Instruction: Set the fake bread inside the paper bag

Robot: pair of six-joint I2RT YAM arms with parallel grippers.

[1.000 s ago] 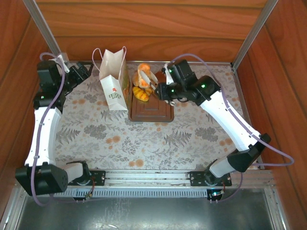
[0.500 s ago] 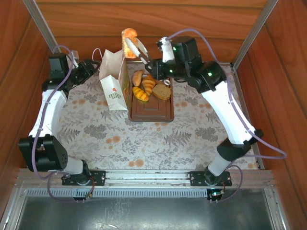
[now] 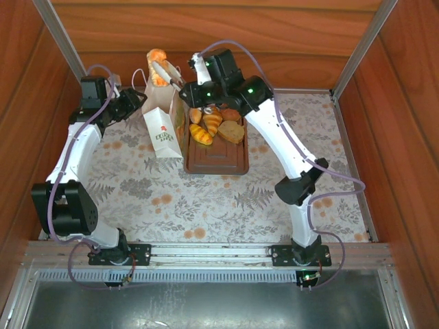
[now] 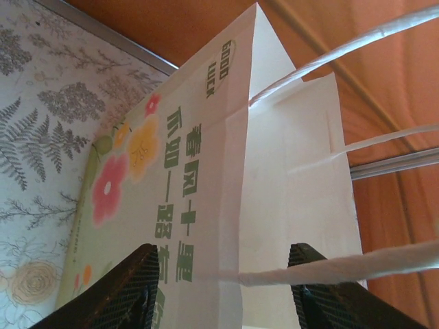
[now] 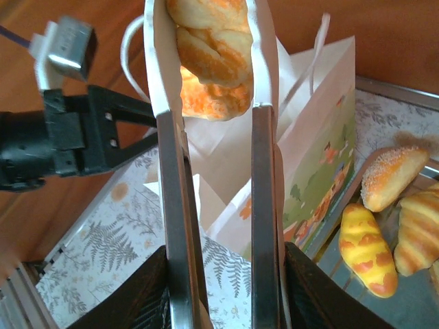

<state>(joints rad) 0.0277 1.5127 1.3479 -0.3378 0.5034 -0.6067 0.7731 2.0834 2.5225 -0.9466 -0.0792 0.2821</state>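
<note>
Clamping thin metal tongs point(image 5: 171, 205) from both sides, the right gripper point(image 5: 219, 288) presses their blades onto a golden twisted toy pastry point(image 5: 209, 55), held over the open top of the tall white paper bag point(image 3: 161, 127). The left gripper point(image 4: 219, 291) has its fingers point(image 4: 127, 295) spread, the bag's upper edge between them. The bag stands near the worktop's point(image 3: 137, 185) far edge, just beside a brown rectangular tray point(image 3: 216, 163) carrying the other toy breads point(image 3: 212, 125).

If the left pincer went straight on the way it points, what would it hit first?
Most likely the paper bag: the open left pincer faces its printed side, close ahead between the fingers. A loop handle may cross nearer still, but depth is unclear.
</note>
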